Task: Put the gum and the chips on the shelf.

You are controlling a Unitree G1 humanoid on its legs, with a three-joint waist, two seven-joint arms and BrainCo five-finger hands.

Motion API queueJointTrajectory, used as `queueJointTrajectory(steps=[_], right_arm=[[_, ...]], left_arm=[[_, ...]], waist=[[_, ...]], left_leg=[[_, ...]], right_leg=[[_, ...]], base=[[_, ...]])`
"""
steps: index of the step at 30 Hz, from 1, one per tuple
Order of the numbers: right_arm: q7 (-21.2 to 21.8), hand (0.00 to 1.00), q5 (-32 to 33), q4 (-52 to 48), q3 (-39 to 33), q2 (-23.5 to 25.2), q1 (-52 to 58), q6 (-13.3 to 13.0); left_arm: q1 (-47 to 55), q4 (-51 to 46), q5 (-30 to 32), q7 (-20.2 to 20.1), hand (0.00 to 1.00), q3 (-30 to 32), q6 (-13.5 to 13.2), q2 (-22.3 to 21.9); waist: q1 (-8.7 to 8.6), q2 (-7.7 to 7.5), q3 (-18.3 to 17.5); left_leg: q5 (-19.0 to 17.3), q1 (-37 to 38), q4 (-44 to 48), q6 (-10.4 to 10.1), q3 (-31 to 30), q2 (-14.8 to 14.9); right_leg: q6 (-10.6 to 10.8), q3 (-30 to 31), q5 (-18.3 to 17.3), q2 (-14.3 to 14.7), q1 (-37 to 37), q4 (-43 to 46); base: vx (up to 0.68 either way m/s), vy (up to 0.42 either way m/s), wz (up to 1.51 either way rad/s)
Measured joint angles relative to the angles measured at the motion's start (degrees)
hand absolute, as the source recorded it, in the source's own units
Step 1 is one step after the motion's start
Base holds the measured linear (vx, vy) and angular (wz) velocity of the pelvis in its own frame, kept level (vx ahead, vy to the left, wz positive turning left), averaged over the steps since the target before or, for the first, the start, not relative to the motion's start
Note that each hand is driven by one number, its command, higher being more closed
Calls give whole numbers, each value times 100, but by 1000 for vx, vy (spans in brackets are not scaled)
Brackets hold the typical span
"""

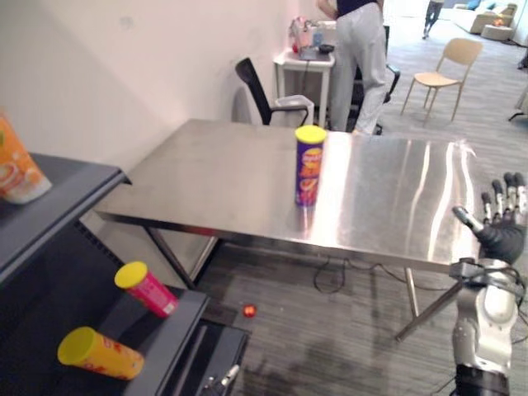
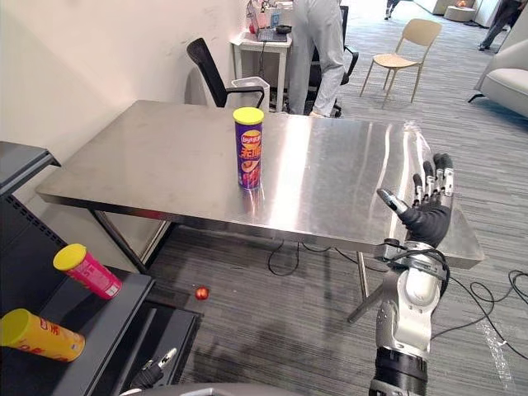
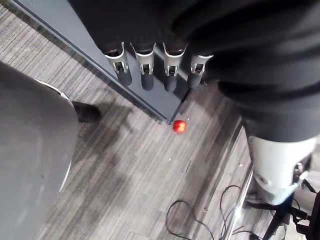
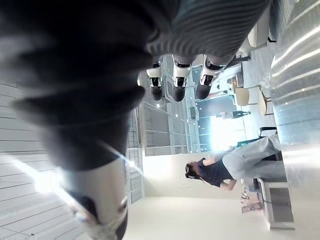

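Purple chips can (image 1: pixel 310 165), yellow-lidded, is shown upright near the middle of the steel table (image 1: pixel 206 181). A pink canister (image 1: pixel 147 289) and an orange canister (image 1: pixel 101 353) are standing upright on the dark shelf (image 1: pixel 169 334). The right hand (image 2: pixel 429 219) is raised by the table's near right corner, fingers straight, slightly apart, empty. The left hand (image 3: pixel 145 65) is held above the floor beside the shelf corner, fingers straight, side by side, nothing held

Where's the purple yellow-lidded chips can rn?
The purple chips can stands upright on the steel table, toward its near edge in both eye views, left of the raised right hand.
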Motion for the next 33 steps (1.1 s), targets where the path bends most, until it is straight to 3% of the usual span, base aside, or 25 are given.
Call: queueJointTrajectory(steps=[4, 17, 33], right_arm=[[-5, 0, -3, 149, 30, 0, -103, 79], [-124, 0, -16, 630, 218, -48, -606, 161], [-101, 0, -21, 1386, 1074, -241, -1482, 318]], left_arm=[[-11, -128, -1, -1, 0, 2, -9, 9], [-110, -150, -1, 3, 0, -87, -4, 14], [-166, -300, -44, 2, 0, -171, -5, 24]], waist=[[109, -15, 39], [192, 40, 244], [317, 60, 470]], left_leg=[[4, -8, 1, 2, -50, 0], [5, 3, 1, 2, -134, -13], [9, -6, 0, 2, -183, -17]], right_leg=[[0, -60, 2, 7, 33, -31], [1, -168, -1, 5, 126, -64], [0, -210, -3, 5, 147, -62]], base=[[30, -8, 6], [14, -5, 3], [-4, -2, 1]])
